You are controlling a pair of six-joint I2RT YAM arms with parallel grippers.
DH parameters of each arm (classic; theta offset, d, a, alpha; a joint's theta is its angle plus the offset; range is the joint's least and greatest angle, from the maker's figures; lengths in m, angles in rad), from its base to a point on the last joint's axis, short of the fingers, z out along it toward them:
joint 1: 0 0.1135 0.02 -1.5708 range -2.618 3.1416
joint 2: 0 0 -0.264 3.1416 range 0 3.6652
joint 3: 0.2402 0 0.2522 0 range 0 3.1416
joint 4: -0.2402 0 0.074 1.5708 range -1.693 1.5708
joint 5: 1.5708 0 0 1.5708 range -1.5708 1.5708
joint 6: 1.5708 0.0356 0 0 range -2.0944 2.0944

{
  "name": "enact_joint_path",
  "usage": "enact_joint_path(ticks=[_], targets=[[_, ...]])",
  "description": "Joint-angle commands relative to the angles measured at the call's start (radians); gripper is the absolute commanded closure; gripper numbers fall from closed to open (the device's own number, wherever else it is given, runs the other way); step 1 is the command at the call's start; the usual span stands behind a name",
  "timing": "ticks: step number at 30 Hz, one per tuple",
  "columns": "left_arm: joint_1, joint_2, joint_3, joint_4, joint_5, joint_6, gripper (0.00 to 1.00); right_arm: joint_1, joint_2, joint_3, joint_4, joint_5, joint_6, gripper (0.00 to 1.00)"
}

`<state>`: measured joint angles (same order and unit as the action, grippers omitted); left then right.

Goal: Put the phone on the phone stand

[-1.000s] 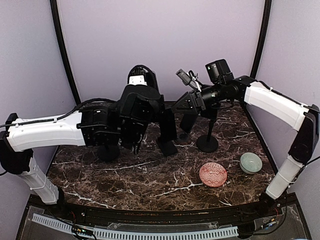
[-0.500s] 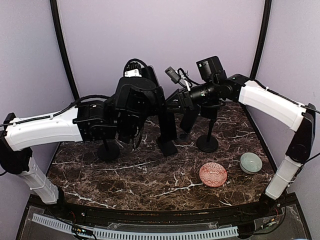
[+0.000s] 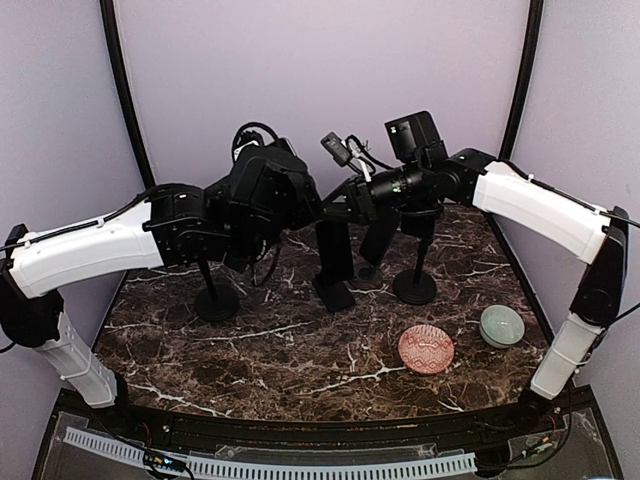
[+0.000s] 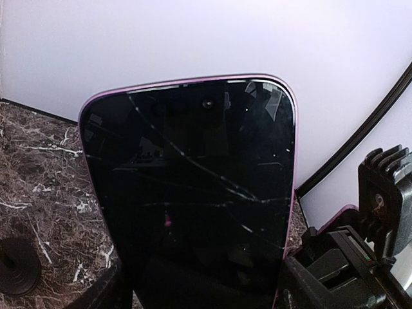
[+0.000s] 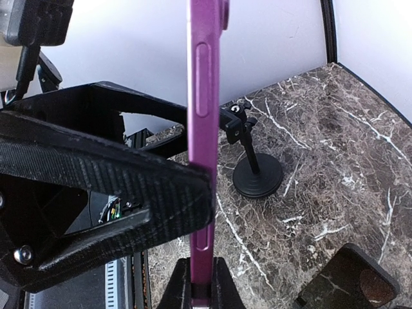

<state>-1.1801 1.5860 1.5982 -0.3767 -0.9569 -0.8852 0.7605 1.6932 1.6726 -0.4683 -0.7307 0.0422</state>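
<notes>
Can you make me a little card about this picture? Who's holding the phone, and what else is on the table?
Thing held: phone, purple rim, black screen, upright
Holder one: left gripper, clamped across its width
Holder two: right gripper, shut on its front and back
Waiting: round-base stand, nothing on it
Table: dark marble table
Also there: pink dish, green bowl

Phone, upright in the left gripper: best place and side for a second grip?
Pinch the phone on its flat front and back, coming edge-on from the side. It's a thin slab, and the left gripper spans its width across both long edges.
</notes>
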Motion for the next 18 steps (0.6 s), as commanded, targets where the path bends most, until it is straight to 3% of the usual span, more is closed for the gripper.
enact_joint_path(ticks=[1, 3, 7, 9, 11, 15, 18], targets=[[0.013, -0.047, -0.006, -0.022, 0.042, -0.085, 0.93, 0.009, 0.012, 0.022, 0.056, -0.025, 0.015, 1.00], [0.018, -0.060, -0.028, -0.004, 0.052, -0.086, 0.77, 0.010, 0.016, 0.026, 0.058, -0.031, 0.020, 1.00], [0.024, -0.099, -0.117, 0.069, 0.073, -0.068, 0.22, 0.010, 0.019, 0.033, 0.060, -0.031, 0.031, 1.00], [0.026, -0.143, -0.194, 0.165, 0.082, -0.026, 0.06, 0.008, 0.019, 0.039, 0.054, -0.018, 0.030, 1.00], [0.031, -0.190, -0.261, 0.244, 0.092, 0.015, 0.01, 0.004, 0.016, 0.044, 0.045, -0.007, 0.024, 1.00], [0.063, -0.273, -0.329, 0.265, 0.123, 0.080, 0.01, -0.026, -0.001, 0.041, 0.040, -0.025, 0.017, 1.00], [0.093, -0.352, -0.410, 0.358, 0.221, 0.237, 0.01, -0.055, -0.017, 0.021, 0.049, -0.100, 0.002, 1.00]])
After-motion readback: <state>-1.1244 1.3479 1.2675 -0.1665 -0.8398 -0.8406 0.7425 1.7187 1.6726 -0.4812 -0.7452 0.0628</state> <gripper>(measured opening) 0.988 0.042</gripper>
